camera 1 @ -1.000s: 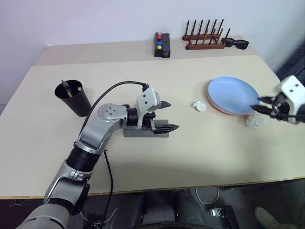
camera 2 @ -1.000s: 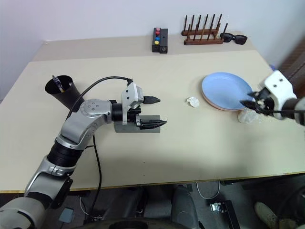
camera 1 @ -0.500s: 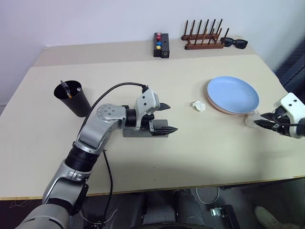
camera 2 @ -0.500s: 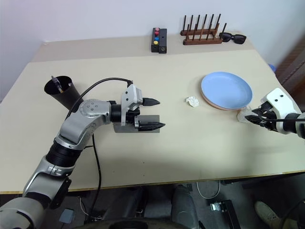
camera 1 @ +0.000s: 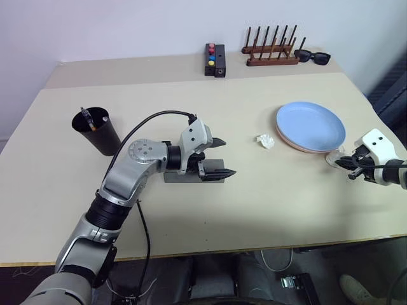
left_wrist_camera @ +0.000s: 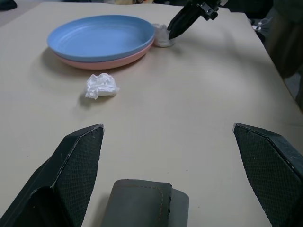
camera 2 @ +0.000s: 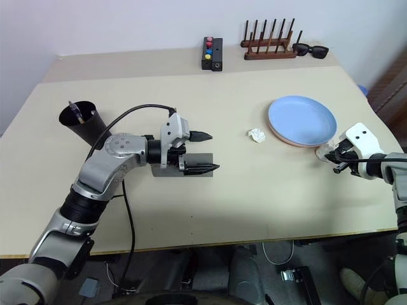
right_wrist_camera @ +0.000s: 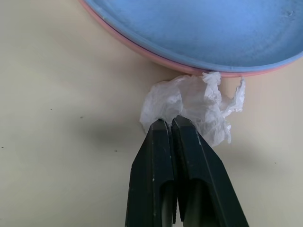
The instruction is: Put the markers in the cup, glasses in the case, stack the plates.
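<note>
pinching together at a crumpled wad (right_wrist_camera: 189, 106), right gripper (right_wrist_camera: 171, 124); left gripper (left_wrist_camera: 170, 142) spread wide.

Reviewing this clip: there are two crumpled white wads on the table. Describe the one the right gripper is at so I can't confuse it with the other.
Start at the stacked plates, blue on pink, on the table's right side. The wad lies against their rim on the edge nearest the robot, with the right gripper shut, its fingers at the paper. The other wad sits alone, left of the plates.

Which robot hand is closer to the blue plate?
Right. The right gripper sits just beside the blue plate, pinching crumpled paper. The left gripper hovers over the case, farther away.
</note>
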`<control>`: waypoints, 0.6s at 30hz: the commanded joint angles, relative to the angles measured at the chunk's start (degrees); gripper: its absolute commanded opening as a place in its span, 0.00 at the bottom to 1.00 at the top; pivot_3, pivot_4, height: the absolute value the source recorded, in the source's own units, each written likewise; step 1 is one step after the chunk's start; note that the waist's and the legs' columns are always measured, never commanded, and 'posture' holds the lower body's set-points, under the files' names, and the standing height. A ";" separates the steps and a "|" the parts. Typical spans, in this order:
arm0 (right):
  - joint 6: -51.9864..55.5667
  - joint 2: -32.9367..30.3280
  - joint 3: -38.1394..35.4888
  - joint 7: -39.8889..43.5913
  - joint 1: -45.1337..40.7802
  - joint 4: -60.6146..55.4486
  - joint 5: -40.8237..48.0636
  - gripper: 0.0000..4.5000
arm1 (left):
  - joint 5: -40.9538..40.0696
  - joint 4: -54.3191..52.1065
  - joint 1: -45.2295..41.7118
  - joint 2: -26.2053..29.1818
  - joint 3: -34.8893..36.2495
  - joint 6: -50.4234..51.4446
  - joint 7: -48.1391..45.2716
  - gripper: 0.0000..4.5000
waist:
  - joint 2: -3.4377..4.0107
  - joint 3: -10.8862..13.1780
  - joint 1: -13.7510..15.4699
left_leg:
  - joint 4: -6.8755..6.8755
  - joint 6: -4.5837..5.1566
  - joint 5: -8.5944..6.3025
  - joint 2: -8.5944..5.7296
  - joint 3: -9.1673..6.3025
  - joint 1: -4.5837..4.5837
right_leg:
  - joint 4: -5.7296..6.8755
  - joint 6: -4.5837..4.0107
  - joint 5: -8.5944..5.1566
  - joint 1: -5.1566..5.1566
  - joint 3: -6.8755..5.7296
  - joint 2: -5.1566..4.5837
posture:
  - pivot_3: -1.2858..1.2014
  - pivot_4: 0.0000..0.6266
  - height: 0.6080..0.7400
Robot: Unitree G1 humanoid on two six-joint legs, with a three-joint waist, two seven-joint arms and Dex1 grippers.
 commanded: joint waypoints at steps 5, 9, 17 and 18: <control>-0.20 -3.32 -3.18 -2.21 0.01 -3.98 -0.39 0.01 | -0.35 -2.06 0.09 -0.01 0.66 -0.25 0.40 1.00 | 0.01 0.00 0.03 | 0.00 0.00 0.00 0.00 0.00 0.00 | 0.00 0.00 0.00 0.00 0.00 0.00 | 0.52 0.24 1.00; -0.56 -5.72 -4.29 -4.36 -0.90 -5.11 -1.09 0.01 | -0.37 -2.01 0.11 -0.21 0.53 -0.30 0.50 1.00 | 0.02 0.00 0.04 | 0.00 0.00 0.00 0.00 0.00 0.00 | 0.00 0.00 0.00 0.00 0.00 0.00 | 0.52 0.24 1.00; 1.03 -3.20 -3.17 -4.21 -9.43 -8.35 1.50 0.01 | -0.22 -1.33 -0.36 -0.63 0.35 -0.68 0.21 1.00 | 0.03 0.01 -0.34 | -0.03 0.00 0.00 0.01 0.01 0.00 | -0.01 0.00 0.00 -0.02 0.00 0.01 | 0.52 0.24 1.00; 1.27 -2.28 -2.86 -4.06 -9.96 -8.64 1.77 0.01 | -0.18 -1.22 -0.41 -0.67 0.35 -0.74 0.18 1.00 | 0.02 0.02 -0.35 | -0.04 0.00 0.00 0.03 0.01 0.00 | -0.01 0.00 0.00 -0.02 0.00 0.02 | 0.52 0.24 1.00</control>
